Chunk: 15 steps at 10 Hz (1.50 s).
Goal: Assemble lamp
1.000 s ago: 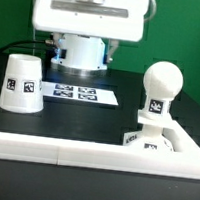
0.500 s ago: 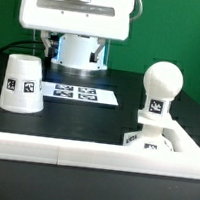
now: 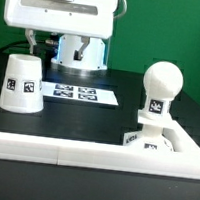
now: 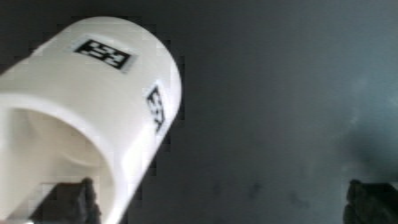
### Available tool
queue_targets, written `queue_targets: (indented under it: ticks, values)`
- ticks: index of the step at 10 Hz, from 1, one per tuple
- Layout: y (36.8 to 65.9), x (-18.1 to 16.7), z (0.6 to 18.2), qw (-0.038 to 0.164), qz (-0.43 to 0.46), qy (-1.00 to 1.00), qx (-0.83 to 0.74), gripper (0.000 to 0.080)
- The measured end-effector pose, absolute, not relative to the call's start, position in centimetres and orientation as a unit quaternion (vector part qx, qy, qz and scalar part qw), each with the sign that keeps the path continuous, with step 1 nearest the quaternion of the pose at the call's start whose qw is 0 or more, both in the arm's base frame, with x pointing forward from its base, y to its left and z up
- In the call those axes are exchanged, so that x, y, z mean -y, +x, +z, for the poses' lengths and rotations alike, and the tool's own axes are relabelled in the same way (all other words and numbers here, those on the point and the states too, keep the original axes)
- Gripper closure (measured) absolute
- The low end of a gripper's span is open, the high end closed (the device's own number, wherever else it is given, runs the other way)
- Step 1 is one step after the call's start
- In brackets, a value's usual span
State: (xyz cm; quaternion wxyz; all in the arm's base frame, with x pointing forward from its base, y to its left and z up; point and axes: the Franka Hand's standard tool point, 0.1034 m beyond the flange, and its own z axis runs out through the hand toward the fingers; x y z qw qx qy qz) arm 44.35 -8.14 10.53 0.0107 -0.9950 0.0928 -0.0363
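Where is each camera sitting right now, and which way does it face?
Exterior view: low at the table's edge, facing the robot's pedestal across the table; shows the shade, marker board, the bulb on the base, and the gripper's body overhead.
Wrist view: on the wrist, looking down past the jaws, with dark fingertips at the frame's edge, onto the shade.
Shared: the shade and gripper.

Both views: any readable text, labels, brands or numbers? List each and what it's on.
No readable words, brands or numbers in either view.
shade: black-and-white square tag, a pattern, no text.
bulb: same kind of tag on its neck, no text.
base: tag partly hidden, no text.
marker board: several tags, patterns only.
Wrist view: two tags on the shade, blurred, no text.
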Motion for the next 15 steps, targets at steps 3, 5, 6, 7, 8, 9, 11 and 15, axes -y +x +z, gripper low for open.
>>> queue_targets:
  ticks: [3,5,6,7,8,9,11,15]
  values:
    - [44.3,8.9,9.7,0.005,-0.039,-0.996,-0.075,0.01]
    - [43.9,9.2,8.7,0.002,-0.036,-0.997,-0.065,0.01]
    - [43.8,9.4,8.4,0.001,-0.036,-0.998,-0.058,0.01]
    - [43.8,9.6,8.1,-0.001,-0.038,-0.998,-0.053,0.01]
    - [43.8,9.6,8.0,-0.002,-0.036,-0.998,-0.053,0.01]
    - [43.9,9.6,8.0,-0.002,-0.037,-0.998,-0.053,0.0194]
    - [43.9,9.6,8.0,-0.002,-0.036,-0.998,-0.052,0.0331]
    - [44.0,9.6,8.1,-0.002,-0.038,-0.998,-0.051,0.0755]
